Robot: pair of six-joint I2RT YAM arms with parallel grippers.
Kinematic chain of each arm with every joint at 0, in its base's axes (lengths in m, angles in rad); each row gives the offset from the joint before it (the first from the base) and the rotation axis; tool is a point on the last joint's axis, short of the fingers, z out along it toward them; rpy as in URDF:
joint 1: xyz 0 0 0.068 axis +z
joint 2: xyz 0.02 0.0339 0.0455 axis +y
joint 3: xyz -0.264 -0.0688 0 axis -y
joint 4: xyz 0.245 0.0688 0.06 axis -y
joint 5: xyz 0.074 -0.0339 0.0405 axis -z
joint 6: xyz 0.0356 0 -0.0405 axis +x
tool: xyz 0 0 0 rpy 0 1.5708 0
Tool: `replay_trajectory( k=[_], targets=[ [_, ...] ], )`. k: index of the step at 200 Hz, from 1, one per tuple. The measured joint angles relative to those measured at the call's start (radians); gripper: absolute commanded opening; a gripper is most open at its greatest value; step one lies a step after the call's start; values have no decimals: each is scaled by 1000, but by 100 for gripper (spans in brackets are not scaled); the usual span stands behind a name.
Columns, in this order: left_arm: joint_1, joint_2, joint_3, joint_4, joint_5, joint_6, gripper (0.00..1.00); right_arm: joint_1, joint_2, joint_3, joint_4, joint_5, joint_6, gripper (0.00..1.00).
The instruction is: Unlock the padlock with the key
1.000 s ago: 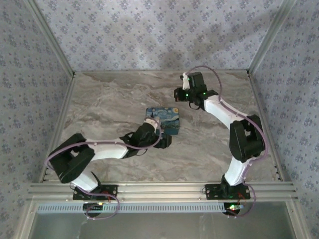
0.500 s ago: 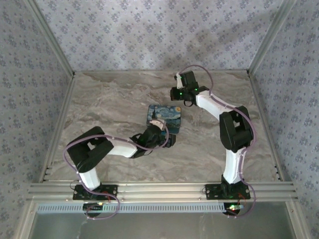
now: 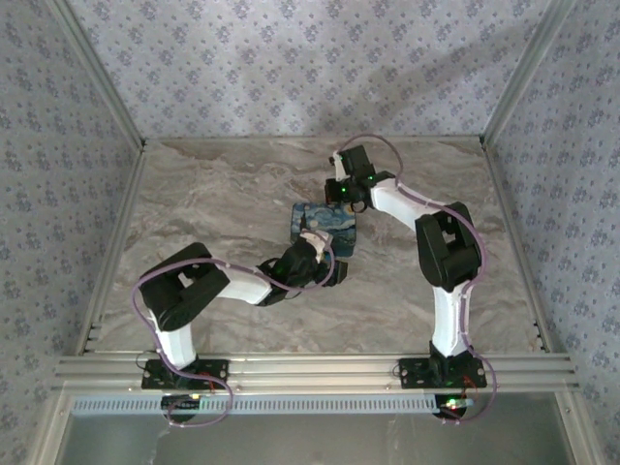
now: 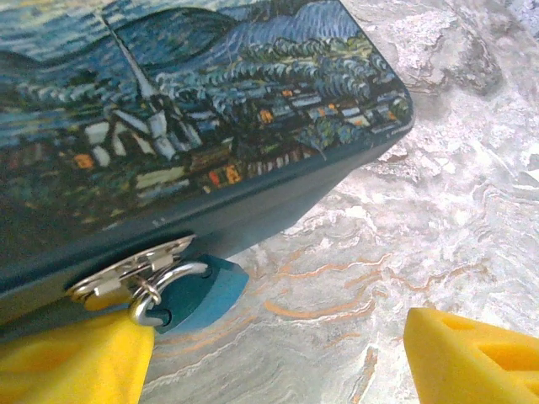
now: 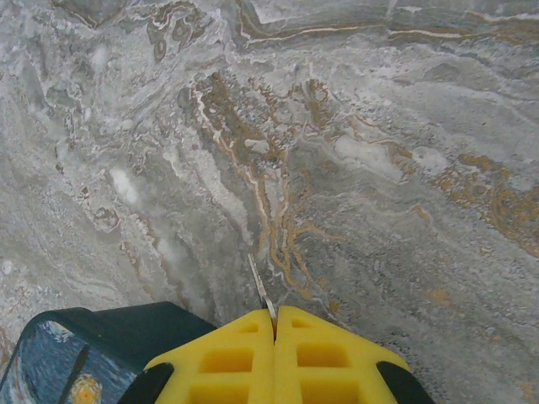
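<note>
A: While the left gripper [image 4: 274, 337] stood spread, where did the padlock [image 4: 198, 293] sit?
B: Between its fingers [image 4: 76, 362], close against one, hanging from the latch [image 4: 126, 271] of the painted box [image 4: 210, 126].
A: And the right gripper [image 5: 274, 318]?
B: Pressed together, pinching the key [image 5: 259, 286]; blade pointed ahead, box corner at its lower left.

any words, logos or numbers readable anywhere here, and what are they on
No text here can be read.
Starry Night box: any print near the lid's corner is too small to make out.
teal padlock: no legible marking.
key, pinched in the right gripper: no legible marking on the blade.
</note>
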Motion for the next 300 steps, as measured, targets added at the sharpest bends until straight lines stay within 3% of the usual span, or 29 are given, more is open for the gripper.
replay_trajectory(
  k=[43,72,106,157,181,201,248,300],
  targets=[
    [17,22,-11,53,16,-15,83,8,0,-21,2,1,0,0],
    [29,50,-18,108,25,-35,80,8,0,-23,9,7,0,0],
    [49,87,-57,249,60,-54,69,9,0,-23,16,11,0,0],
    [81,133,-97,424,175,-61,72,13,0,-31,38,18,0,0],
    [82,143,-98,443,206,-71,58,13,0,-37,45,18,0,0],
    [82,155,-97,452,229,-74,65,14,0,-39,45,18,1,0],
    [61,153,-87,444,163,-76,70,18,0,-49,68,18,1,0],
    [6,152,-42,363,41,-64,61,18,0,-64,101,19,4,0]
  ],
)
